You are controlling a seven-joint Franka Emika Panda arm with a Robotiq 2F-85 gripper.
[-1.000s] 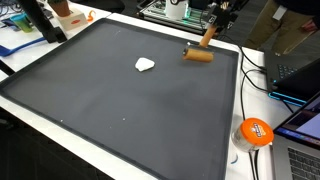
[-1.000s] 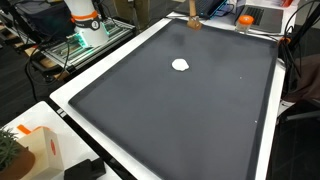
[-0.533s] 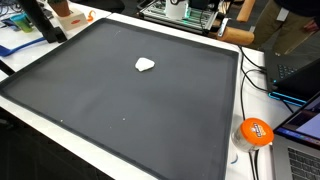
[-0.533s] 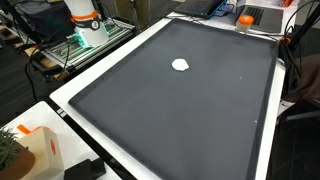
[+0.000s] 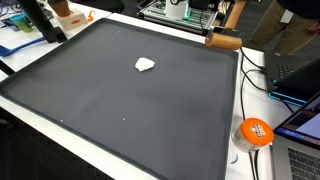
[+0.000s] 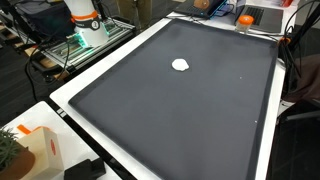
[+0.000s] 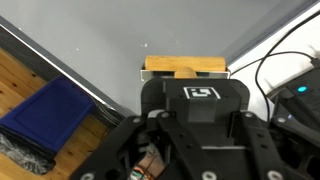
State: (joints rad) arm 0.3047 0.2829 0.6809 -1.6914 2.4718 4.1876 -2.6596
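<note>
**Nearest, exterior views.** We note a jar with an orange lid [image 5: 254, 131] on the table [image 5: 237, 100], just beside the mat's near right corner. In an exterior view, a white box [image 6: 30, 143] stands at the near corner.

**Mat.** We record a dark mat [image 5: 120, 110] that covers nearly the whole tabletop, leaving a white border all round.

**Scrap.** We find a small white scrap [image 5: 146, 65] lying on the mat towards its far half, seen in both exterior views [image 6: 181, 65]. It lies well apart from the roller.

**Roller.** We list a wooden roller [image 5: 223, 41] at the mat's far corner, over the white border. It does not touch the table.

**Gripper, wrist view.** We see the gripper [image 7: 185, 76] clamped narrow on the handle of the roller [image 7: 185, 68], which sits crosswise at its tip. Grey mat lies beyond the roller, with the table edge running slantwise on either side.

**Farthest, wrist view.** We log a wooden floor [image 7: 25, 80] and a blue bin [image 7: 50, 110] beside the table.
</note>
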